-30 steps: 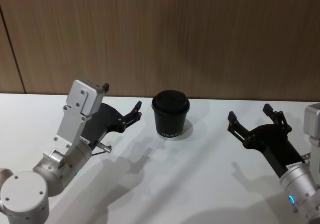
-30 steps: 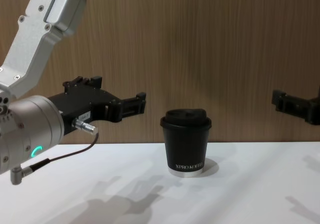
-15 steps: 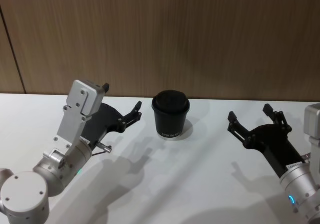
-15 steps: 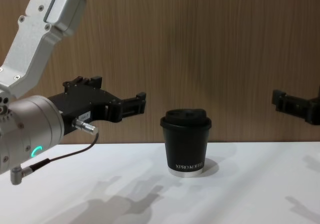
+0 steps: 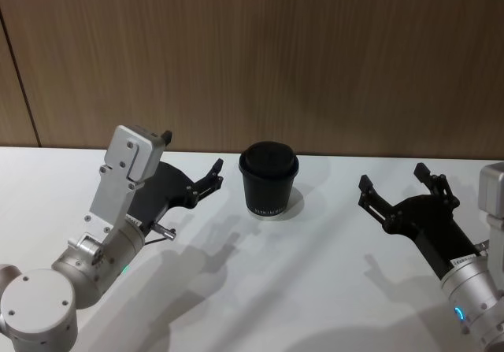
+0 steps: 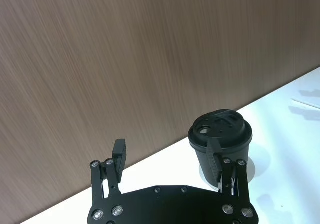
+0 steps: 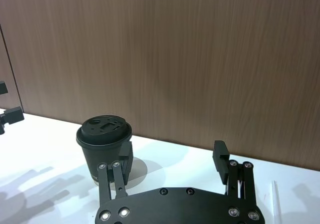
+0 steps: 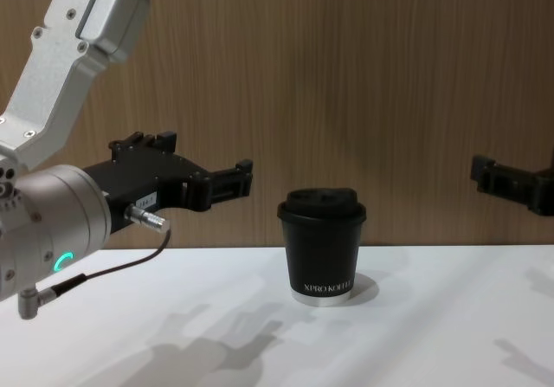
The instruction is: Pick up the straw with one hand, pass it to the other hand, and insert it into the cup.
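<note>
Head view: we see the cup (image 5: 268,180) upright on the white table (image 5: 315,289), at the centre of the frame and close to the wood-panelled wall (image 5: 315,53). Its domed lid (image 6: 220,128) is on, with a small round hole near the rim.

The left gripper (image 5: 190,155) is at centre left, above the table, and its fingers are spread wide with nothing between them. One fingertip (image 5: 215,171) points at the cup from just beside it, without touching.

The right gripper (image 5: 394,177) is at centre right, well apart from the cup, likewise spread and empty. The cup stands between the two grippers.

Right wrist view: a thin pale line on the table, which we take to be the straw (image 7: 274,196), lies just beside the right gripper's finger, on the side away from the cup.

Chest view: the left gripper's silver wrist (image 8: 43,231) looms at lower left, with a green ring and a thin cable (image 8: 104,274).
</note>
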